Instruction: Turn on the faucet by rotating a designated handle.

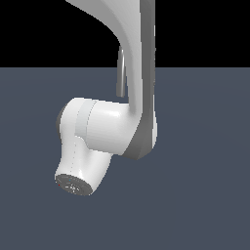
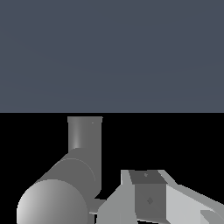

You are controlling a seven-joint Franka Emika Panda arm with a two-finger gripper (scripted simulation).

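In the exterior view my arm [image 1: 105,132] fills the middle of the picture. Its white wrist housing bulges toward the exterior view's left, ending in a round grey-rimmed cap that tilts down over the flat slate-grey floor [image 1: 205,205]. To the right of that housing a tall white and grey link climbs out of the top of the frame. In the narrow gap between them, just above the housing, a thin grey sliver of the faucet [image 1: 120,80] shows: a slim tube that tapers upward against the floor and the black backdrop. My own arm hides the rest of it here, so I cannot make out its base from this side.

In the wrist view the faucet [image 2: 70,175] sits very close. On one side I see a rounded grey end, then a thick grey cylinder, and from it a shorter grey tube standing up with a flat top edge. I cannot say for certain which of these parts is the handle. Beside the cylinder, nearly touching it, lies my gripper [image 2: 151,199], of which I see only angular grey and white blocks, one with a small dimple. The fingertips are out of frame, so I cannot tell whether the jaws stand wide or narrow, or whether they grip anything.
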